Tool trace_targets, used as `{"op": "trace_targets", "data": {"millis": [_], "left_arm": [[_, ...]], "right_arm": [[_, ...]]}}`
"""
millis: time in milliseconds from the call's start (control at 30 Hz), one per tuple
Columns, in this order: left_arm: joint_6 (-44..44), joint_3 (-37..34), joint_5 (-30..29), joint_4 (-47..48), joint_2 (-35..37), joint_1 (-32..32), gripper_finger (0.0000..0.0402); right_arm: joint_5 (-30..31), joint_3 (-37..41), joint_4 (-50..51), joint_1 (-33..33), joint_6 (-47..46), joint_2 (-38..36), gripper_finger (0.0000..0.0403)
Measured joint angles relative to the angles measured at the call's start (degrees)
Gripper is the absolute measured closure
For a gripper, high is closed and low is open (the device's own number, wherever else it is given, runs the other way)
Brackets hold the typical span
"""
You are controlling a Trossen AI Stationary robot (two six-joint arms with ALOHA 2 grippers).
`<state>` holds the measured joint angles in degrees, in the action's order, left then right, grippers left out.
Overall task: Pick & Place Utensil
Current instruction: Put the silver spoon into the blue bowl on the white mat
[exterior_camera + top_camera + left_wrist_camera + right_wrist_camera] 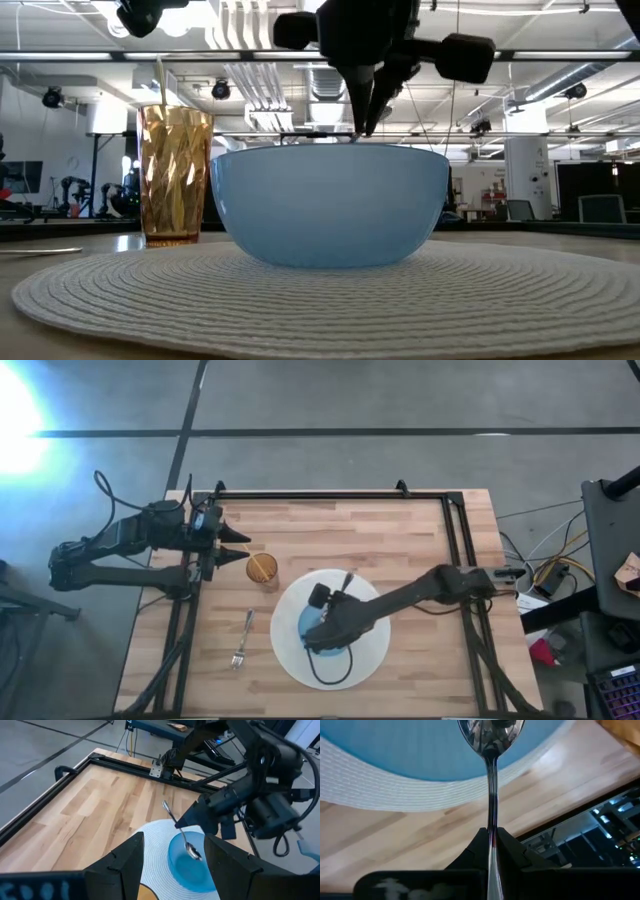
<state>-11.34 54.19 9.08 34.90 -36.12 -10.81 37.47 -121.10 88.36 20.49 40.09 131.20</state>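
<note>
Fingers of the right gripper (491,837) are pinched tight on the handle of a metal spoon (491,740), whose bowl hangs inside the blue bowl (192,865) on the round woven placemat (375,645). From here the spoon looks light, stiff and slick, so a grip across the flat of the handle, as now, seems the sensible hold; nearer the tip it could swivel or slip. Left of the mat an amber glass (263,570) stands upright with a pale stick in it, and a fork (241,643) lies on the wooden table (400,540) just beside the mat. The left gripper (232,543) waits near the glass, its jaws parted and holding nothing.
</note>
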Motion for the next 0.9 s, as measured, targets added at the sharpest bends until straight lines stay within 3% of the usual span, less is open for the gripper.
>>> {"op": "trace_targets", "data": {"millis": [900], "left_arm": [[-1.07, 0.0, 0.04, -0.23, 0.04, -0.01, 0.0202]], "right_arm": [[-8.02, -0.77, 1.25, 2.85, -5.31, 2.79, 0.0391]]}}
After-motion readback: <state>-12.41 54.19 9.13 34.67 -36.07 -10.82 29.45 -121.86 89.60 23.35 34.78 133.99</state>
